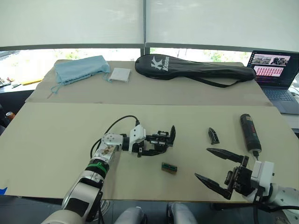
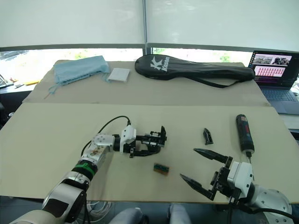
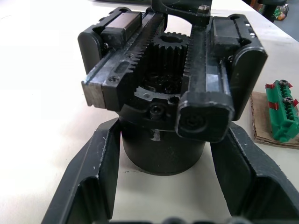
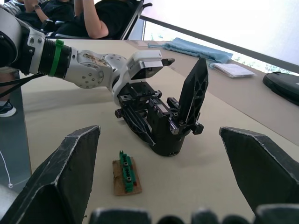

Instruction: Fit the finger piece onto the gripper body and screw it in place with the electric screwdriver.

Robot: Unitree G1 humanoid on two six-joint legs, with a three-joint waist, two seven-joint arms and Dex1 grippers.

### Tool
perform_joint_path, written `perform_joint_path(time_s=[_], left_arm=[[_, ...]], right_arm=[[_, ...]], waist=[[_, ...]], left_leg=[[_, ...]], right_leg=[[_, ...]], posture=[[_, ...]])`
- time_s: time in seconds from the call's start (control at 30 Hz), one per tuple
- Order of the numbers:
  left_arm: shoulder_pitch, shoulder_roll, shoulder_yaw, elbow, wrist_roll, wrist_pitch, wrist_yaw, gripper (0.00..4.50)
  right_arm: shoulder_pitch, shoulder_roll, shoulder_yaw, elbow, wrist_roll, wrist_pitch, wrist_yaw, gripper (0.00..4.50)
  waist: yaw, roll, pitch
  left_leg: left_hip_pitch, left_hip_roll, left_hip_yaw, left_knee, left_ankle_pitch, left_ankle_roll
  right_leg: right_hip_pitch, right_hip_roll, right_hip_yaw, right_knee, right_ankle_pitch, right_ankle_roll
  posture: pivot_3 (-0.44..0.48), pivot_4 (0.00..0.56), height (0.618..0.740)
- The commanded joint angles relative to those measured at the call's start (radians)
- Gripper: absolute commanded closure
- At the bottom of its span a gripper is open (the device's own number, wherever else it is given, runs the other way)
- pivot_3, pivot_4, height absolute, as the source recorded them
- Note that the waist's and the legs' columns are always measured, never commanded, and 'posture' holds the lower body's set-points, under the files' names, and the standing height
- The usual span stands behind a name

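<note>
Left jaws (image 1: 148, 143) clamp the gripper body (image 1: 161, 139); right jaws (image 1: 214, 166) gape apart near the finger piece (image 1: 213, 135) and electric screwdriver (image 1: 250, 133)

My left gripper (image 1: 150, 145) reaches forward low over the table, fingers slightly parted. My right gripper (image 1: 216, 169) hovers, fingers spread wide, pointing left.

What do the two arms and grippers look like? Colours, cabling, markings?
Both arms are silver-grey metal with white gripper housings and long, black, pointed fingers. The left gripper sits on a round silver wrist joint; a black cable loops from it back along the forearm, which carries a green band. The right gripper has the same white block and ribbed black fingers, with a black cable at its wrist.
</note>
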Motion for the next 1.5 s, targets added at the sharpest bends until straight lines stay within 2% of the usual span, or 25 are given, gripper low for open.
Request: perform_joint_path(time_s=[0.03,0.13,0.3,0.53,0.8,1.13,1.2,1.3,1.5], left_arm=[[0.045,-0.005,0.0,-0.075,-0.016,0.019,-0.009,2.2],[0.086,0.001,0.019,-0.187,-0.028,0.073,0.052,2.2],[0.197,-0.004,0.055,-0.473,0.002,0.272,0.309,2.2],[0.366,-0.042,0.029,-0.729,0.041,0.407,0.528,2.2],[0.425,-0.072,-0.003,-0.809,0.074,0.441,0.652,2.2],[0.448,-0.031,-0.063,-0.792,0.096,0.429,0.648,2.2],[0.449,-0.028,-0.069,-0.792,0.088,0.431,0.638,1.17],[0.453,-0.02,-0.065,-0.792,0.073,0.435,0.629,0.03],[0.451,0.023,-0.058,-0.793,0.019,0.43,0.543,0.03]], right_arm=[[0.0,-0.007,-0.02,-0.031,0.005,-0.006,-0.001,0.0],[-0.001,-0.006,-0.018,-0.031,0.004,-0.004,-0.002,0.0],[0.011,-0.002,-0.019,-0.03,0.003,-0.01,0.0,0.0],[0.016,-0.004,-0.021,-0.022,0.006,-0.015,0.007,0.0],[0.013,-0.03,-0.048,-0.02,0.028,0.002,0.028,0.0],[-0.004,-0.057,-0.059,-0.029,0.046,0.032,0.034,0.0],[-0.004,-0.056,-0.059,-0.03,0.046,0.035,0.035,0.0],[-0.004,-0.052,-0.06,-0.03,0.046,0.036,0.039,0.0],[-0.005,-0.045,-0.059,-0.022,0.041,0.032,0.045,0.0]], waist=[[-0.002,0.0,0.0],[-0.003,0.0,0.0],[-0.002,0.0,0.0],[-0.003,0.0,0.0],[0.0,0.0,0.0],[-0.001,0.0,0.0],[0.001,0.0,0.0],[0.0,0.0,0.0],[-0.002,0.001,0.0]], left_leg=[[0.0,0.0,0.0,0.0,0.0,0.0],[0.0,0.0,0.0,0.0,0.0,0.0],[-0.001,0.0,0.0,0.0,0.0,0.001],[0.0,0.0,0.0,-0.001,-0.001,-0.001],[0.0,0.0,0.0,-0.001,-0.002,-0.003],[0.0,0.0,0.0,-0.001,-0.002,-0.003],[0.0,0.0,0.0,-0.001,-0.002,-0.003],[0.0,0.0,0.0,-0.001,-0.002,-0.003],[0.0,0.0,0.0,-0.001,-0.002,-0.003]], right_leg=[[0.0,0.0,0.0,0.0,0.0,0.0],[-0.001,0.0,0.0,0.0,0.0,0.0],[-0.001,0.0,0.001,0.0,0.0,0.0],[-0.001,0.0,0.002,0.0,0.0,0.0],[-0.001,0.0,0.001,0.0,0.0,0.001],[0.0,0.0,0.001,0.0,-0.001,0.001],[0.0,0.0,0.001,0.0,-0.001,0.001],[0.0,0.0,0.001,0.0,-0.001,0.001],[0.0,0.0,0.001,0.0,-0.001,0.001]], posture=[[0.0,0.15,0.74],[0.0,0.15,0.74],[0.0,0.15,0.74],[0.0,0.15,0.74],[0.0,0.15,0.74],[0.0,0.15,0.74],[0.0,0.15,0.74],[0.0,0.15,0.74],[0.0,0.15,0.74]])
